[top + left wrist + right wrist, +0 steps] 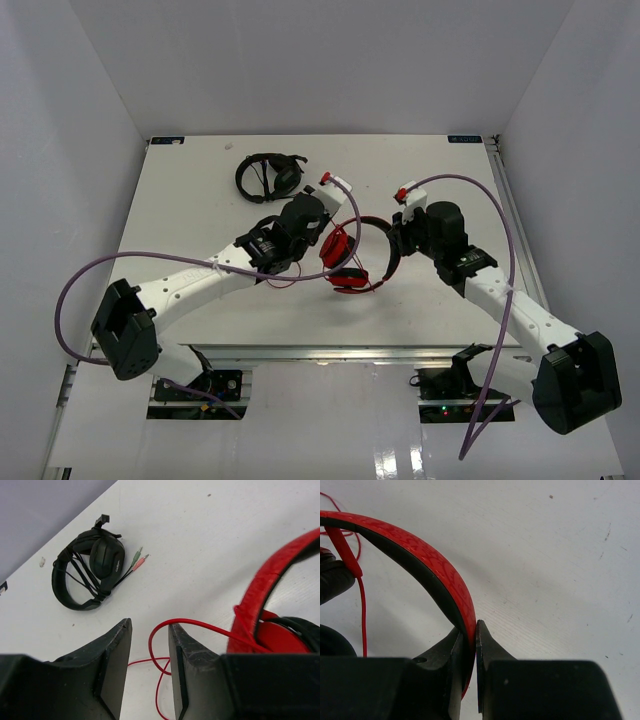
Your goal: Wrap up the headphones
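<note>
Red over-ear headphones with black padded cups (338,248) held up at centre of white bench (200,180). Red headband (420,550) clamped by right fingers (492,652). Left fingers (112,650) parted, nothing gripped; thin red cable (200,624) seen through gap. Black headphones (268,178) at 11 o'clock.

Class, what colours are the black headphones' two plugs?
The plugs are green and pink; left wrist view.

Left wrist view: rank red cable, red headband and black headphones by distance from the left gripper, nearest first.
From the left gripper:
1. red cable: loops through its open gap, centre bottom.
2. red headband: just to the right.
3. black headphones: far off, upper left.
</note>
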Robot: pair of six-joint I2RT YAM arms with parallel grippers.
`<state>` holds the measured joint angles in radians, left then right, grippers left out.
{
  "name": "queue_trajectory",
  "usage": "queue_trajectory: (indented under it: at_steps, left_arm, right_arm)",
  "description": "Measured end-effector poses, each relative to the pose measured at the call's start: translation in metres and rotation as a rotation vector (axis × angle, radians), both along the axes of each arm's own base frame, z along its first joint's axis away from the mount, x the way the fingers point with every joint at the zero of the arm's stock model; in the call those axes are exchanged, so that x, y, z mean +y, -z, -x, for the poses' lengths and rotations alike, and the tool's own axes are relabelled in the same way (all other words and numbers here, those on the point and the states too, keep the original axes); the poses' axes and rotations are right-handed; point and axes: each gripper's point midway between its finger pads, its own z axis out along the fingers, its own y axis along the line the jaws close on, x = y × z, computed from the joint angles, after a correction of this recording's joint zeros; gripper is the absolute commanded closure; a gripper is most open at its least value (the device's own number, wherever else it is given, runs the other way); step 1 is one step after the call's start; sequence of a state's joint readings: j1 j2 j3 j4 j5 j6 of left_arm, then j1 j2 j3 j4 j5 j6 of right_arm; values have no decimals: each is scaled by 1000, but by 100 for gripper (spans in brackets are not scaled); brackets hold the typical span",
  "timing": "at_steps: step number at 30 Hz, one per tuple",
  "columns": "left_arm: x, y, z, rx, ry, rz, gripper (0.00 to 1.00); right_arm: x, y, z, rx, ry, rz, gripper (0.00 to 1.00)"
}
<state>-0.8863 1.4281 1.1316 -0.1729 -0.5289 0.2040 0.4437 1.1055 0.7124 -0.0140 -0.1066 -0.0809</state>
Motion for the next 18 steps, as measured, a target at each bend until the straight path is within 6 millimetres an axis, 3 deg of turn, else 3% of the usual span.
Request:
queue_trajectory:
  at_steps: [6,18]
  left_arm:
    - [14,17,-10,58,-22,86,53]
    - [5,70,11,192,34,224,50]
  right_arm:
    - [9,-6,14,9,-79,-29,92]
    - [18,-5,37,75,-169,-66,92]
